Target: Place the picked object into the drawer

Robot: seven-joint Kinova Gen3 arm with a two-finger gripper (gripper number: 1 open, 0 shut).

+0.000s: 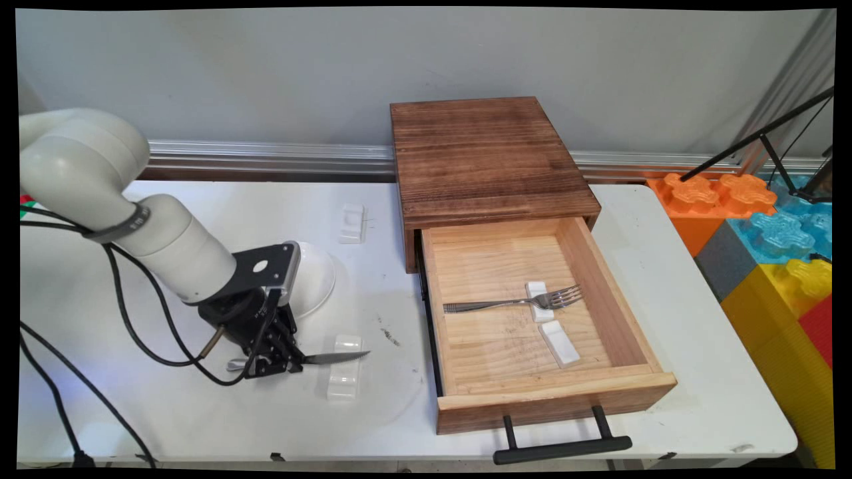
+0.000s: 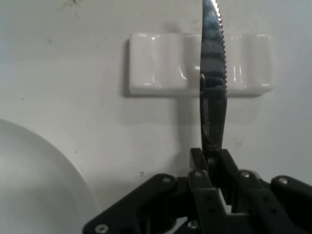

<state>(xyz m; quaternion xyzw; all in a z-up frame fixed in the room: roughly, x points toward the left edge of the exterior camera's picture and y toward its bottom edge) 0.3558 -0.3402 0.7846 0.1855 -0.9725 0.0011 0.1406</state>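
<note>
Hand view: the gripper (image 2: 213, 163) is clamped tight on a serrated knife (image 2: 213, 92).
The blade runs straight out ahead of the closed jaws, crossing over a white ceramic cutlery rest (image 2: 161, 70) that lies crosswise just beyond them on the table (image 2: 73, 48); whether blade and rest touch cannot be told. A white plate (image 2: 39, 180) curves in beside the jaws. In the main view the gripper (image 1: 283, 362) hangs low over the table, knife (image 1: 333, 358) level, an open wooden drawer (image 1: 599, 279) holding a fork (image 1: 512, 303) well beyond the blade's tip.
</note>
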